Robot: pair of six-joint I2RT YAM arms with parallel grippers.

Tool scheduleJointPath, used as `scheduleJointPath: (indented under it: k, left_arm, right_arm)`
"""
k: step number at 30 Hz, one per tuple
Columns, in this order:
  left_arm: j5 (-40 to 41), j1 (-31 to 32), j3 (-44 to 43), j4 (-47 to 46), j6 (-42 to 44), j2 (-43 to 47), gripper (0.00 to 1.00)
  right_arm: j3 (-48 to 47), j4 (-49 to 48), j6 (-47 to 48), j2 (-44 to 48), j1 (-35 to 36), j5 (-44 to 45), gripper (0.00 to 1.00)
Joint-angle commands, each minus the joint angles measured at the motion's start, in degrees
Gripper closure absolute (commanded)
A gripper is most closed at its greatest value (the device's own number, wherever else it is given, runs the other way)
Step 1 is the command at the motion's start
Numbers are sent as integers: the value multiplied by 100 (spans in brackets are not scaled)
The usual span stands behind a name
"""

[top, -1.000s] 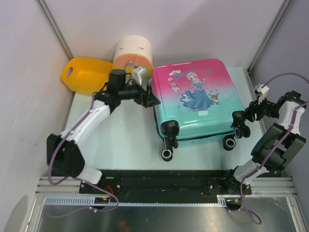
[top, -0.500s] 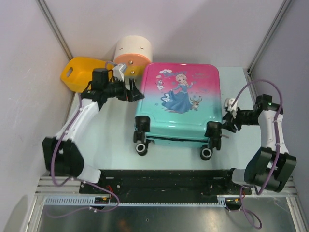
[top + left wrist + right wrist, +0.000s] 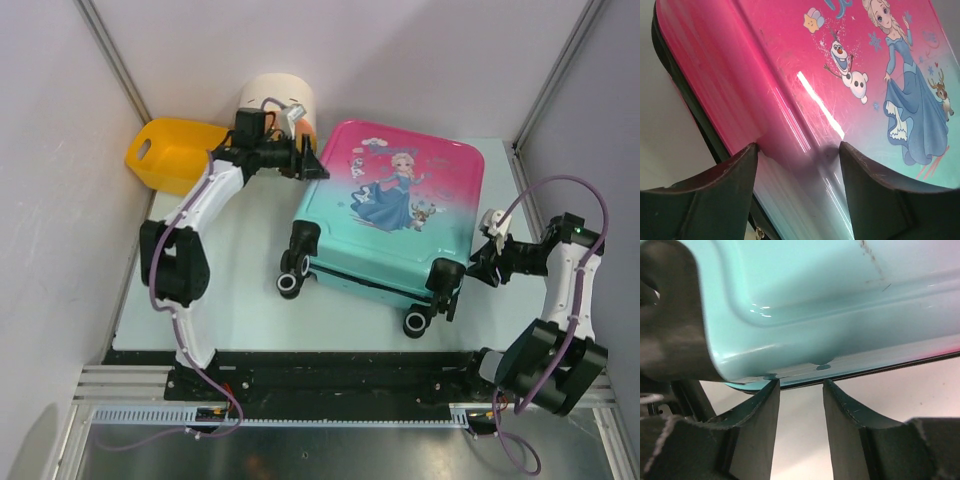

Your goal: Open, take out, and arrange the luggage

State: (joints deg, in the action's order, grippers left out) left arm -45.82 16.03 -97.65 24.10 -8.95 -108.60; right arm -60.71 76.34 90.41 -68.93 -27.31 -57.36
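The luggage [image 3: 400, 235] is lying flat on the pale surface [image 3: 240, 290] between the two claws, its princess print facing up. Its long axis is running from near to far across the surface. The black wheels [image 3: 292, 285] are pointing back toward the arm bases, and the pink top end is pointing away, swung slightly to the right. The left claw [image 3: 316, 170] is sitting at the case's left long side, where the pink fades to teal. Its fingers [image 3: 730, 175] are spread wide, with the tips right at the glossy shell and gripping nothing. The right claw [image 3: 480, 266] is waiting at the near-right teal corner, just beside a wheel. Its fingers [image 3: 760, 410] are parted by a narrower gap and are meeting the shell's lower edge at the black zip line. Behind the left claw, a yellow basket [image 3: 170, 150] and a round drawer box [image 3: 275, 100] are standing side by side.
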Motion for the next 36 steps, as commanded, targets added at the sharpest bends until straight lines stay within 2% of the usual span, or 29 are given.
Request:
scheduleJointPath:
  k: [1,4,5,7,9,12,14,15,17,18,19,21,23,25,31,34,35,36]
  left_arm:
    - [-508,577,-675,-151,394,-636,23]
    - [-279,357,-852,-151,490,-426,10]
    - [-226,305,-844,-160,499,-321,7]
    - [-138,137,-669,-151,578,151,1]
    - [134,41,-406,-151,788,566,0]
    - [504,32,332,-151,1069,1366,0]
    - [609,23,868,-151,1123,1865,0]
    - [697,31,1018,-151,1150,2016,0]
    - [706,23,1388,-160,1150,2358,0]
    - [724,31,1484,-160,1141,2448,0]
    - [733,32,1633,-151,1132,2527,0]
    - [733,32,1740,-151,1124,2694,0]
    - [724,32,1837,-151,1106,2756,0]
    - [733,40,1872,-160,1071,2791,0]
    - [829,32,1977,-168,1009,2870,0]
    - [952,32,2065,-169,1009,2905,0]
    - [970,32,2074,-177,1009,2914,0]
    - [987,32,2092,-177,1001,2923,0]
  right_arm:
    - [59,769,503,-200,-38,-134,55]
    - [138,401,49,-104,313,-283,54]
    - [234,226,-380,-60,532,-319,53]
    - [348,-450,-891,106,770,-415,52]
    - [516,-1247,-1785,195,1077,-407,51]
    - [542,-1691,-2403,309,1105,-425,46]
    - [551,-1570,-2301,449,904,-363,40]
    - [551,-1195,-2100,485,755,-398,39]
    - [542,-675,-1275,547,158,-390,35]
    - [551,-81,-950,556,-44,-320,33]
    - [543,230,-259,521,-238,-84,31]
    - [560,862,107,460,-336,189,30]
    - [665,1058,257,450,-345,392,25]
    - [779,1050,319,529,-275,445,20]
    - [1464,374,135,1098,-222,113,17]
    - [1991,-336,-312,1574,-187,-117,17]
    - [2106,-922,-618,2002,-143,-143,17]
    - [2307,-1241,-1352,2223,-30,-152,16]
